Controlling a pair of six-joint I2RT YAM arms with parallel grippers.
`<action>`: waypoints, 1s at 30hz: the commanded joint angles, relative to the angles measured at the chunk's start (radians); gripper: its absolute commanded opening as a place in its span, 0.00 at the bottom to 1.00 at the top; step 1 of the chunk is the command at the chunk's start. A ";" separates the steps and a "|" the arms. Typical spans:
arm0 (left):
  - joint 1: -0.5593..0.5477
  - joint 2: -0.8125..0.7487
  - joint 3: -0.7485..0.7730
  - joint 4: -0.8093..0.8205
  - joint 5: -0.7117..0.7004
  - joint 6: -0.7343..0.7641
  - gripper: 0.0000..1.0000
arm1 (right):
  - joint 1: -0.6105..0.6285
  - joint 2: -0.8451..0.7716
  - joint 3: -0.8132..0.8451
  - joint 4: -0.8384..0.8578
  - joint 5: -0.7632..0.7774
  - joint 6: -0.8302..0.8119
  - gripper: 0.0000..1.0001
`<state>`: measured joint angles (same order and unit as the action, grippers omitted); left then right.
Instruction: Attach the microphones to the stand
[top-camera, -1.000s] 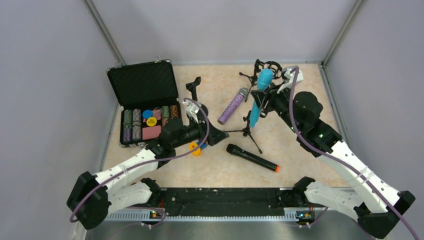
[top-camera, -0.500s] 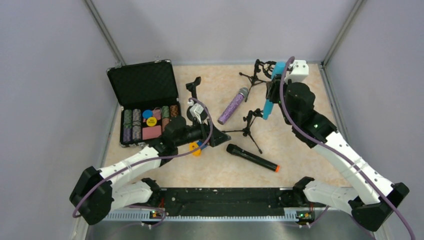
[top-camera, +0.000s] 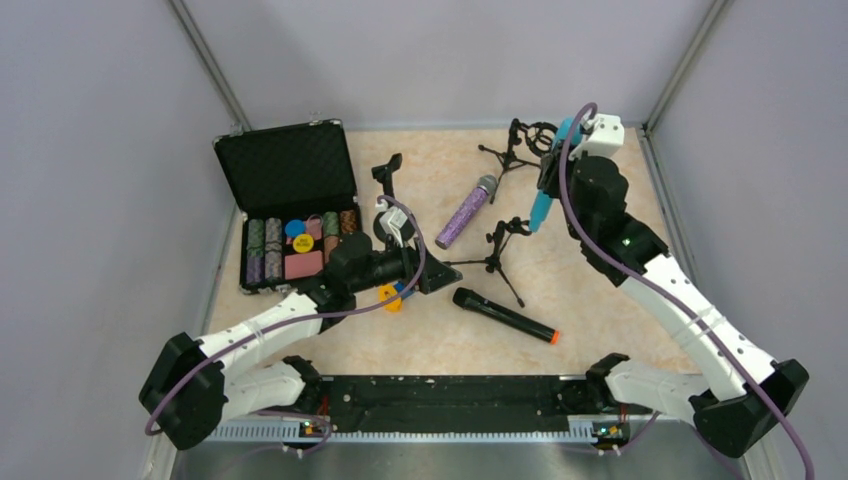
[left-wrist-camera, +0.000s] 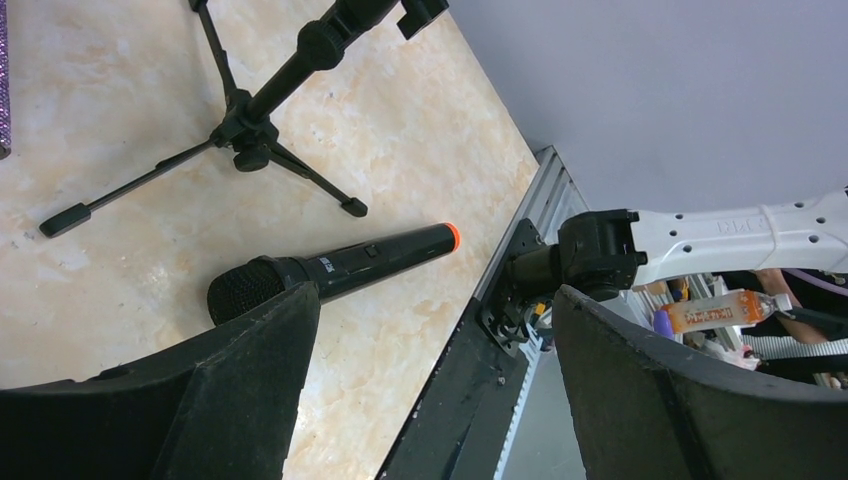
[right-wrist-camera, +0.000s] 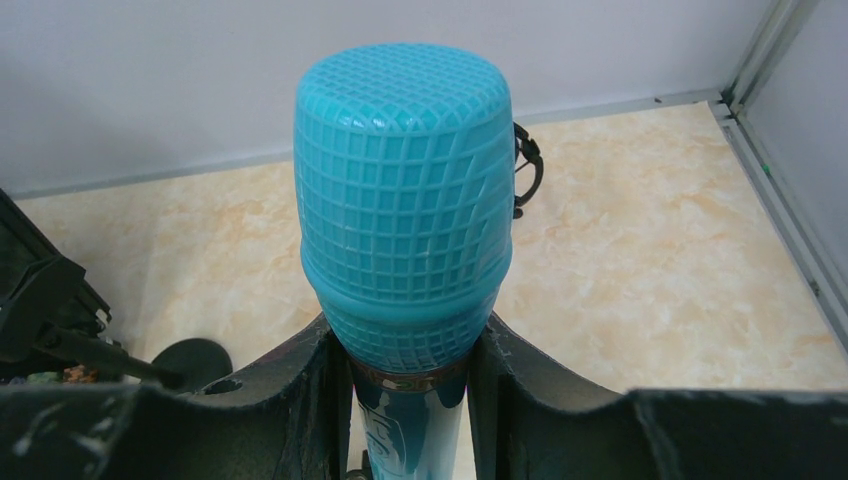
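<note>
My R gripper stays clamped on the light-blue mic. Vs a sec ago it's swung back-right, clear of the tripod stand, mic nearly upright. L gripper is wide open and empty, barely shifted, near the black mic. The purple mic lies unmoved on the table.

I had the top camera looking down over the whole table; both wrist cameras sat close, the left sharing its black microphone.
</note>
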<state>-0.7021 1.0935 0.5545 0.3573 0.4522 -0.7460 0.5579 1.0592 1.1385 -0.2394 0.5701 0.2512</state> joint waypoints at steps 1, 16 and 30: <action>-0.002 0.004 0.020 0.053 0.016 -0.004 0.90 | -0.013 0.011 -0.012 0.103 -0.032 0.022 0.00; -0.002 0.035 0.022 0.060 0.030 -0.005 0.89 | -0.035 0.052 -0.072 0.187 -0.040 0.010 0.00; -0.002 0.014 0.025 0.063 0.001 0.002 0.88 | -0.035 -0.091 -0.398 0.481 -0.201 -0.101 0.00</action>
<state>-0.7021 1.1252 0.5545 0.3637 0.4618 -0.7540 0.5270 1.0019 0.8314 0.1928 0.4564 0.2016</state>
